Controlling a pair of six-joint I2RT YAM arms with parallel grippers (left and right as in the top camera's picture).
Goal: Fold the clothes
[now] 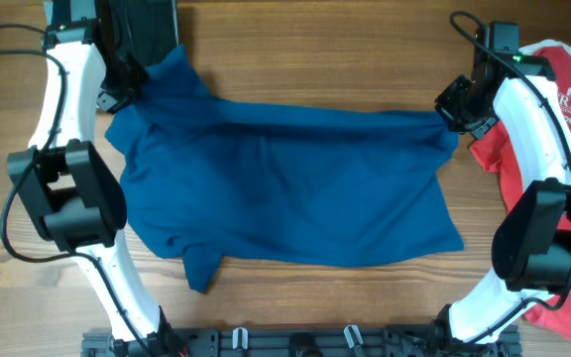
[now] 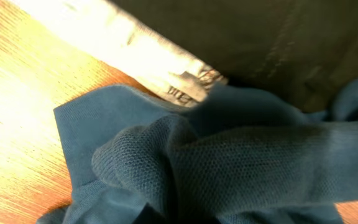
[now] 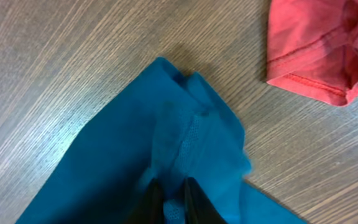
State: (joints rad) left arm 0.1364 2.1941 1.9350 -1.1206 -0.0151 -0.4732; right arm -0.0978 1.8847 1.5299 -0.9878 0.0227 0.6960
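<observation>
The right gripper [image 3: 171, 202] sits at the lower edge of the view. Its two dark fingers [image 3: 151, 200] stand close together with a fold of the blue shirt [image 3: 135, 149] pinched between them. Ahead of the claw the shirt rises to a bunched, rounded corner, and it spreads away to the claw's left over the wooden table [image 3: 61, 56]. Ahead and to the claw's right, apart from the blue cloth, lies a red garment [image 3: 309, 43], its stitched hem facing the claw.
</observation>
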